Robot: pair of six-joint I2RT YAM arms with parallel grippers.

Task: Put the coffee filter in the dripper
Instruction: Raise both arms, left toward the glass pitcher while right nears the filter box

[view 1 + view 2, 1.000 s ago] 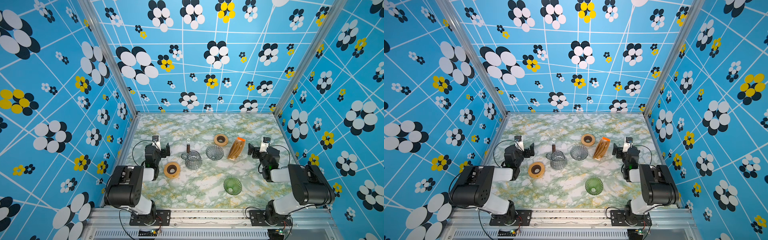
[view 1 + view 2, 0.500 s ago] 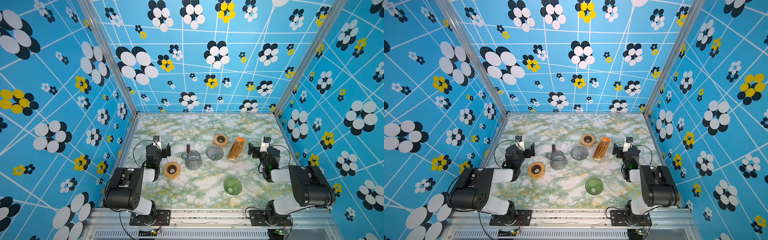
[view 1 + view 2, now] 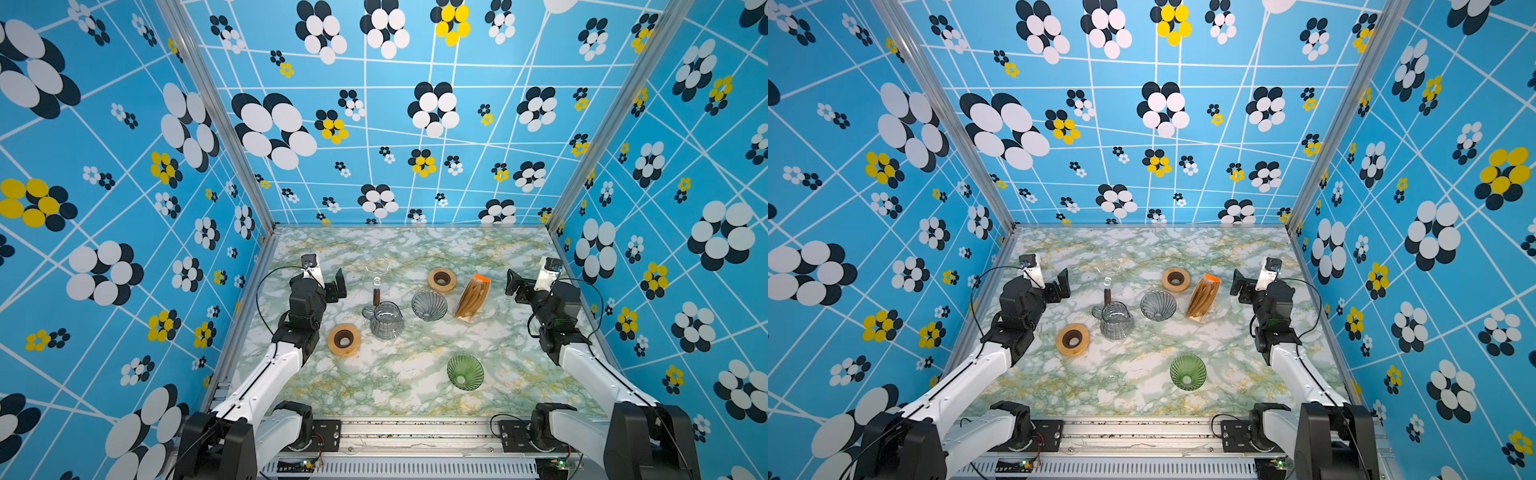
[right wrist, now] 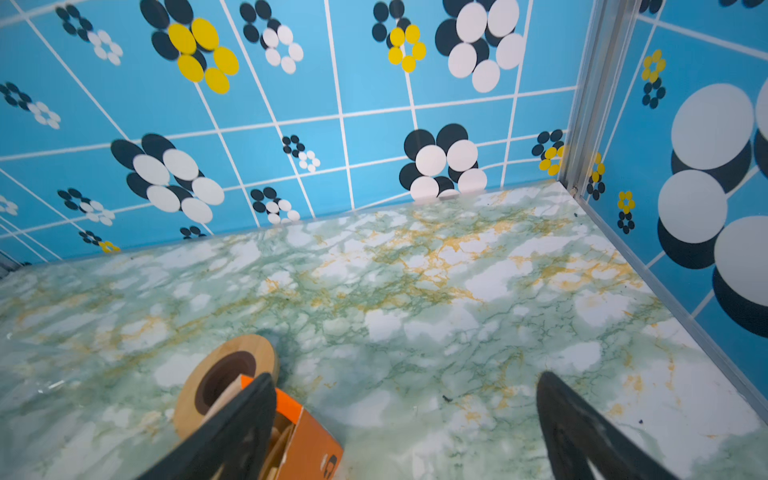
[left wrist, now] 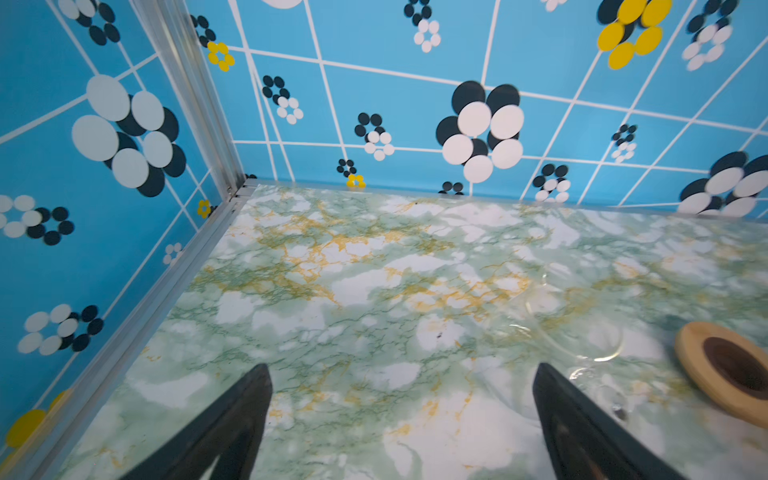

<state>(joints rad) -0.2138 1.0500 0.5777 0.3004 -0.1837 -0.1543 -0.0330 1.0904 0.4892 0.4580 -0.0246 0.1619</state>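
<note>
Brown paper coffee filters stand in an orange-topped pack (image 3: 472, 296) (image 3: 1202, 297) right of centre; in the right wrist view the pack (image 4: 307, 436) lies partly behind one finger. A grey ribbed glass dripper (image 3: 429, 304) (image 3: 1158, 304) sits just left of the pack. A green ribbed dripper (image 3: 465, 371) (image 3: 1187, 371) lies nearer the front. My left gripper (image 3: 330, 280) (image 3: 1055, 282) (image 5: 403, 374) is open over bare marble at the left. My right gripper (image 3: 518, 283) (image 3: 1245, 286) (image 4: 405, 382) is open, right of the pack, and holds nothing.
A glass server (image 3: 386, 320) stands at centre, with a clear glass piece on a dark stem (image 3: 377, 274) behind it. One wooden ring (image 3: 343, 339) lies near my left arm, another wooden ring (image 3: 441, 279) (image 4: 224, 374) (image 5: 727, 370) behind the pack. Patterned blue walls close three sides.
Both arms have unfolded from a tucked pose and the wrists have moved a little toward the back wall. The jaws stay open and the objects have not moved.
</note>
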